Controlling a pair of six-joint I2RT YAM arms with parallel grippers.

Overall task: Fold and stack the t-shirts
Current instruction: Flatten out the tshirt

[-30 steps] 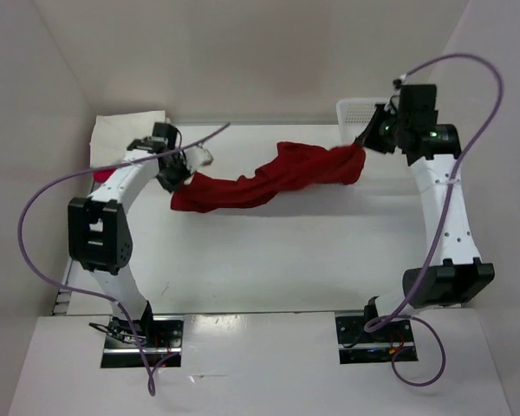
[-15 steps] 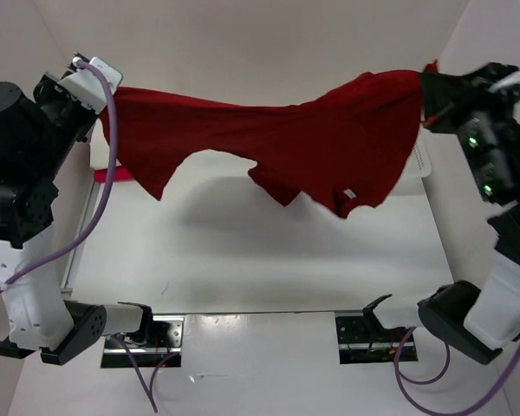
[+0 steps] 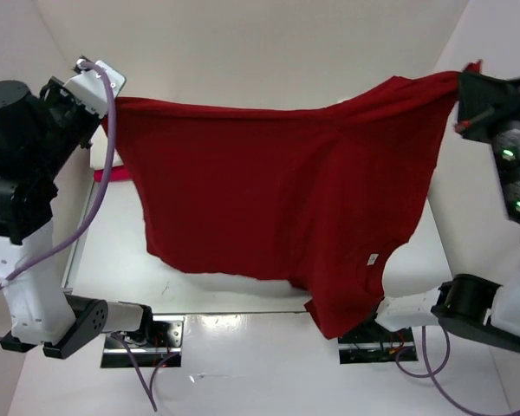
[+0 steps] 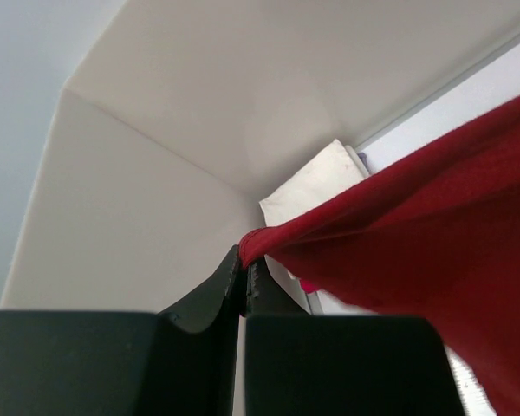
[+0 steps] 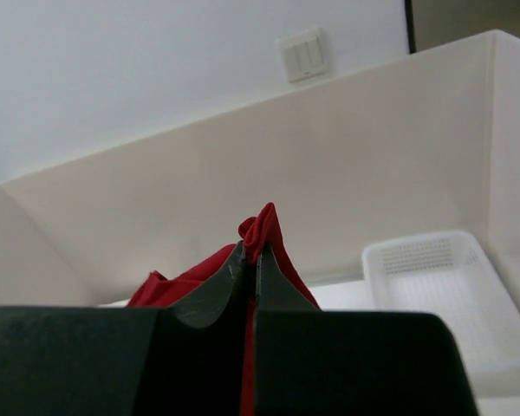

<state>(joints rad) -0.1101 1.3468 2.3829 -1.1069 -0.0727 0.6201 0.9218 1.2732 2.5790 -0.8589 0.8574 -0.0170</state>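
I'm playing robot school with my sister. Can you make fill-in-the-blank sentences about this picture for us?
1. The t-shirt stretched between the arms is dark ___ in colour.
2. The left gripper and the right gripper each pinch its top edge, so ___ grippers hold it.
3. The t-shirt hangs ___ the table, not flat on it.
4. In the right wrist view, the plastic basket is ___ in colour.

Missing words: red; two; above; white

the t-shirt hangs spread between the left gripper at the left and the right gripper at the right, above the table; the basket sits far right.
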